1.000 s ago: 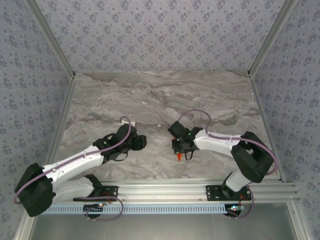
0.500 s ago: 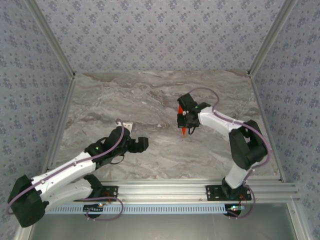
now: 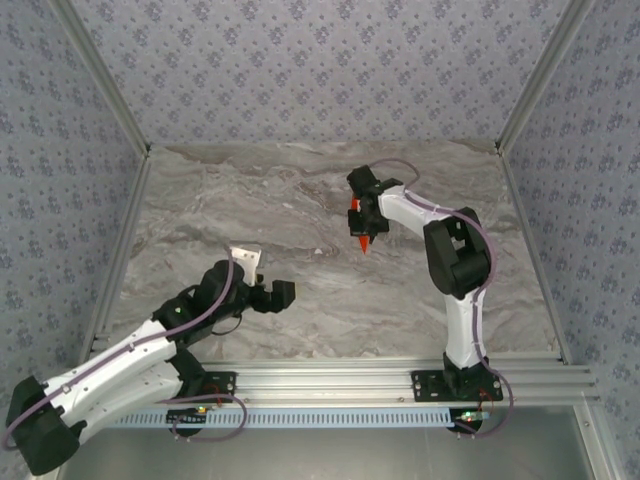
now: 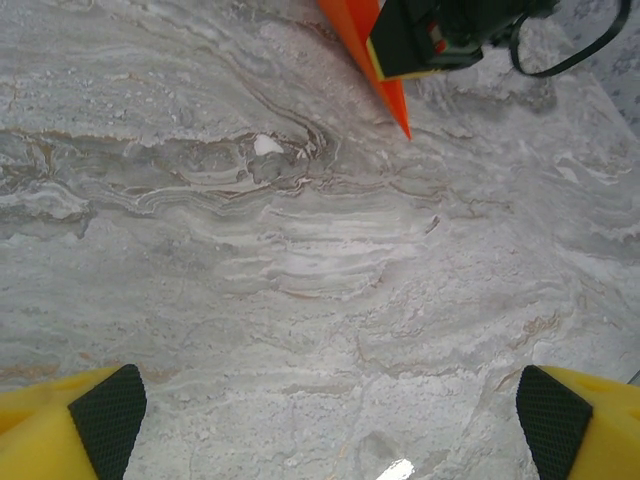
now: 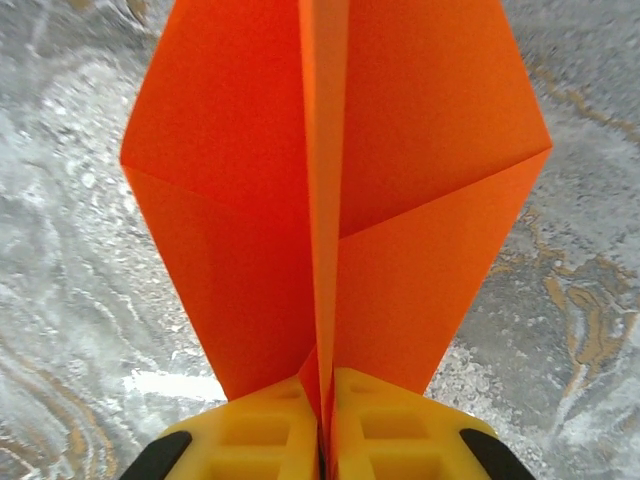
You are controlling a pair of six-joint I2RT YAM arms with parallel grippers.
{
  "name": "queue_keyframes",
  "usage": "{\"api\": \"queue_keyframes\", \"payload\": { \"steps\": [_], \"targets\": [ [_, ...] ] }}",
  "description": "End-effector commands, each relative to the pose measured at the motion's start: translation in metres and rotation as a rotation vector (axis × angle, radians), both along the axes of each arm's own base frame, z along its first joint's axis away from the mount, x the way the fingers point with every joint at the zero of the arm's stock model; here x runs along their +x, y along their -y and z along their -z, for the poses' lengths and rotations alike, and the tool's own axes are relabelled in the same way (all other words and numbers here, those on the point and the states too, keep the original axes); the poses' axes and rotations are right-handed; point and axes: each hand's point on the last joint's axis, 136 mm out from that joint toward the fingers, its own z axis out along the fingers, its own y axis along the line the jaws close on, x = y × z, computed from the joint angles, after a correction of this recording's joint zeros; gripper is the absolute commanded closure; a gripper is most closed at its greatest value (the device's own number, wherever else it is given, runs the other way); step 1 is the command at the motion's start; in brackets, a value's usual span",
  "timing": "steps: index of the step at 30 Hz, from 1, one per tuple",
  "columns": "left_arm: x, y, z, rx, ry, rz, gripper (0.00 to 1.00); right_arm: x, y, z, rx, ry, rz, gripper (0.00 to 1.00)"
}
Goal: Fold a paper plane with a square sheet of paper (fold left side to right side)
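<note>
Orange pointed paper plane (image 5: 330,200) pinched at its crease by right gripper (image 5: 325,392), left gripper (image 4: 330,410) spread wide over marble table (image 3: 200,200).

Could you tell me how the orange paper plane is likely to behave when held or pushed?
The paper plane probably weighs very little: the right gripper holds it by a pinch on its centre fold alone. Its creased wings show no sag, so it seems fairly stiff. Being thin, they would likely crumple if pushed.

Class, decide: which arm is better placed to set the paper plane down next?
Right: the right tool is shut on the paper plane, while the left tool stands open and empty.
</note>
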Motion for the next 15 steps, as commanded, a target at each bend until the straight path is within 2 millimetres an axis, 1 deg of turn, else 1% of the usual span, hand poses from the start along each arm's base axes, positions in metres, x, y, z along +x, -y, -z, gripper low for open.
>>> {"api": "queue_keyframes", "payload": {
  "steps": [1, 4, 8, 11, 13, 15],
  "targets": [
    [0.003, -0.004, -0.008, 0.007, 0.046, -0.003, 0.02, -0.004, 0.001, 0.003, -0.002, -0.042, -0.025, 0.86],
    [0.003, -0.005, -0.008, 0.015, 0.045, -0.011, 0.02, -0.005, 0.0, -0.002, 0.005, -0.038, -0.035, 0.79],
    [0.007, -0.009, -0.007, 0.025, 0.051, -0.037, 0.02, -0.007, 0.002, -0.017, 0.002, -0.019, -0.039, 0.71],
    [0.014, -0.02, -0.004, 0.028, 0.041, -0.106, 0.02, -0.012, 0.006, -0.035, -0.007, 0.005, -0.041, 0.65],
    [0.019, -0.026, -0.004, 0.011, 0.03, -0.137, 0.02, -0.016, 0.009, -0.049, -0.011, 0.028, -0.044, 0.58],
    [0.024, -0.033, -0.005, -0.01, 0.023, -0.172, 0.02, -0.023, 0.013, -0.068, -0.015, 0.058, -0.049, 0.52]
  ]
}}
